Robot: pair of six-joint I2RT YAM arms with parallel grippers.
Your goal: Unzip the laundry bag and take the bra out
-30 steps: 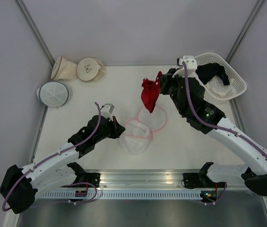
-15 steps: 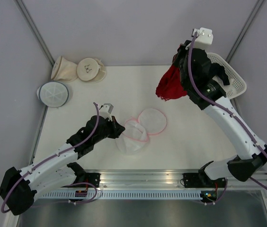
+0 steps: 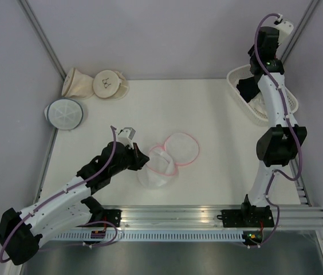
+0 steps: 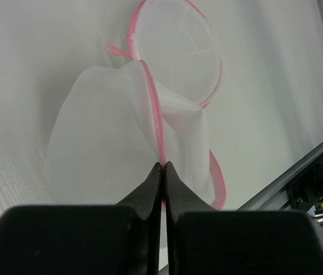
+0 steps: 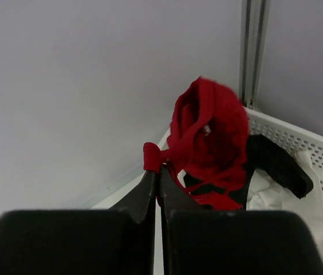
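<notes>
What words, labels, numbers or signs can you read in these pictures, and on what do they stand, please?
No text can be read in any view.
On the beige pouch: a small dark mark on its top, too small to read.
On the laundry bag, the bra and the basket: no text shows.

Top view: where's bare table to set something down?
Widest bare table lies between the beige pouches and the white basket, beyond the laundry bag. Another patch sits between the bag and the right arm. Crowded: far-left corner pouches, and around the left hand on the bag.
</notes>
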